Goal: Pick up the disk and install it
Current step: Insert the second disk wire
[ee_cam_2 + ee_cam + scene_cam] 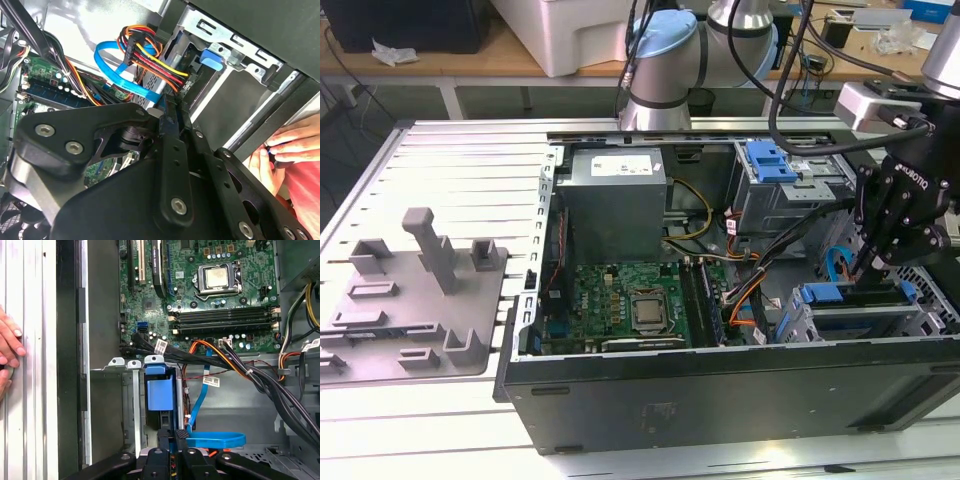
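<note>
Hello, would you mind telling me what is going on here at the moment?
A robot arm's hand is down inside an open computer case, at the drive cage on the exterior view's right. The blue-framed disk sits in that cage under the hand. A person's hand rests just outside the case.

Open grey metal computer case (720, 400) on slatted aluminium table (450, 160); grey plastic fixture block (415, 300) toward exterior view's left; black gripper (880, 262) over drive cage, apparently.

Hand (9, 352) cut by frame edge.
</note>
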### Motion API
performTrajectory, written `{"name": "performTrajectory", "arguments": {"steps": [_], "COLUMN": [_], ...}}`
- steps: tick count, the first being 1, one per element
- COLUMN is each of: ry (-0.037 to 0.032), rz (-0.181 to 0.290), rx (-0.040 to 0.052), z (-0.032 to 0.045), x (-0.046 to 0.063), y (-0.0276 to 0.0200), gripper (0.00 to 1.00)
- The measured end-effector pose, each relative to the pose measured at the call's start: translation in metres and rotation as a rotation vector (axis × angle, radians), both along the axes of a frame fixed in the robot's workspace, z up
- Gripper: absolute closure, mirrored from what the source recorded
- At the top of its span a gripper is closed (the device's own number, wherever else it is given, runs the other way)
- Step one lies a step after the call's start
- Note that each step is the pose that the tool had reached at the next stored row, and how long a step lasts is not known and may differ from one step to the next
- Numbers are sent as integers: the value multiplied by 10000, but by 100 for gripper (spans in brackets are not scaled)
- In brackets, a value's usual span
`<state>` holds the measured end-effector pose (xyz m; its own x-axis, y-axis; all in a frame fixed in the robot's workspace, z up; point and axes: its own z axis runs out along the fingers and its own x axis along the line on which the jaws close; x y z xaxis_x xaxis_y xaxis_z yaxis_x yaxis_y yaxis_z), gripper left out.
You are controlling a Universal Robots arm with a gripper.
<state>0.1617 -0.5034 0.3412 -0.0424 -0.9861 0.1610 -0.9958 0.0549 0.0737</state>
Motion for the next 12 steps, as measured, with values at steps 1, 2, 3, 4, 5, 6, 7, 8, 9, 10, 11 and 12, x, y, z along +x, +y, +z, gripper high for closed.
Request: {"name": "performTrajectory", "arguments": {"steps": [1,2,3,4,5,6,7,8,9,10,11,12], "ry": [0,-1,0,-1,-1,0,0,0,0,0,-1,0], "rz": [0,0,0,0,0,0,0,0,0,0,0,1], "rx": [1,0,0,0,0,-1,-1,0,2,9,9,9], "z": [-2,-4,-6,-7,-9,-10,-12,-13,-15,-19,-19,-19], "x": [0,0,0,0,0,0,0,0,0,0,0,0], "y": [0,0,0,0,0,0,0,0,0,0,0,0], "gripper": [84,84,84,84,84,84,84,84,84,84,84,84]}}
